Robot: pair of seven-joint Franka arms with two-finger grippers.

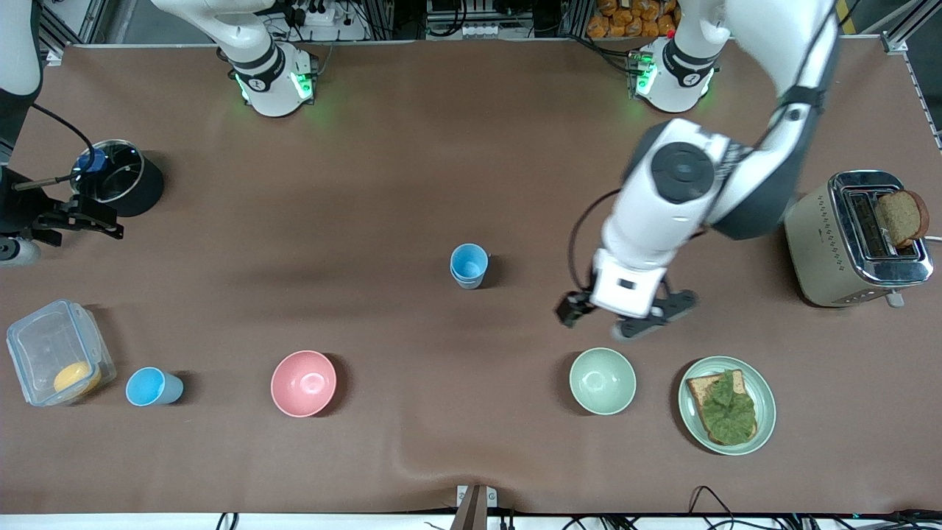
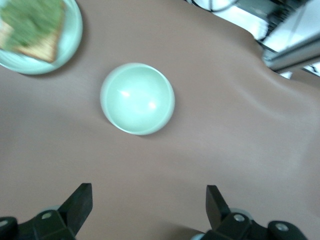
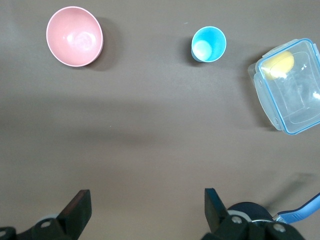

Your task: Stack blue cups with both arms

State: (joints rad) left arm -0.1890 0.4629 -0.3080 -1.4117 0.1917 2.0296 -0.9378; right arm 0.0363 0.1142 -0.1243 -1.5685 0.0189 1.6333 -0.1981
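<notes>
Overhead, my left gripper [image 1: 625,315] hangs released over bare table at about twelve o'clock of the pale green bowl [image 1: 602,380]; one blue cup [image 1: 469,265] stands mid-table, the sky-blue cup [image 1: 152,387] between the lidded box [image 1: 57,353] and pink bowl [image 1: 303,383]. My left wrist shows spread fingers [image 2: 78,202], that green bowl and the plate with toast. My right gripper [image 3: 145,210], also spread, sees that sky-blue cup's whitish floor.

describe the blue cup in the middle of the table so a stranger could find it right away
Start at the pink bowl and pale green bowl near the front camera. Between them and farther from that camera, a small blue cup stands upright and alone. The other blue cup sits beside the clear lidded container.
</notes>
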